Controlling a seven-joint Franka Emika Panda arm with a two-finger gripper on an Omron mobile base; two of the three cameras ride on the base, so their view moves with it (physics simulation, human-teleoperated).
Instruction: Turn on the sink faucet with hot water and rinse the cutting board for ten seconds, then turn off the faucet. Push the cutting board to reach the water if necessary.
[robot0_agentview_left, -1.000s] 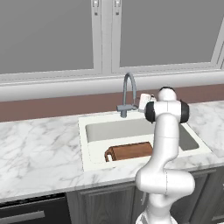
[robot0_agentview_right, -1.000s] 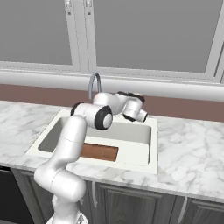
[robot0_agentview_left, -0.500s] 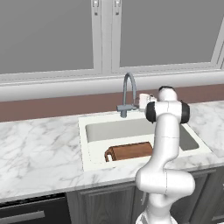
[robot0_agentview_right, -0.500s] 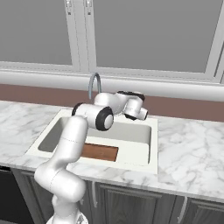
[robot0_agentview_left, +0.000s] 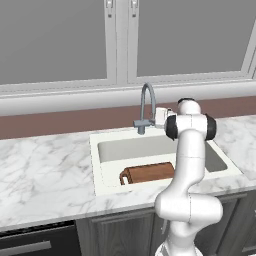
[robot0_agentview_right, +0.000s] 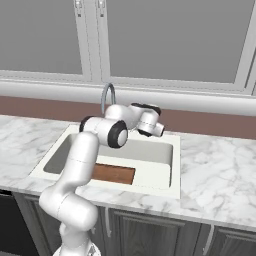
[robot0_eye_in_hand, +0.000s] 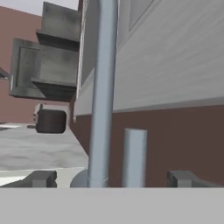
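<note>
The gripper (robot0_eye_in_hand: 111, 177) is held beside the base of the sink faucet (robot0_agentview_left: 146, 106), at about 3 o'clock from it in the left base view. In the hand view, its 2 fingertips (robot0_eye_in_hand: 41, 178) are seen spread wide apart, released, with the faucet's upright stem and short lever standing between them, untouched. The cutting board (robot0_agentview_left: 147, 173) is seen lying flat in the sink (robot0_agentview_left: 100, 172), against the front wall at 6 o'clock, its handle loop pointing to 9 o'clock.
</note>
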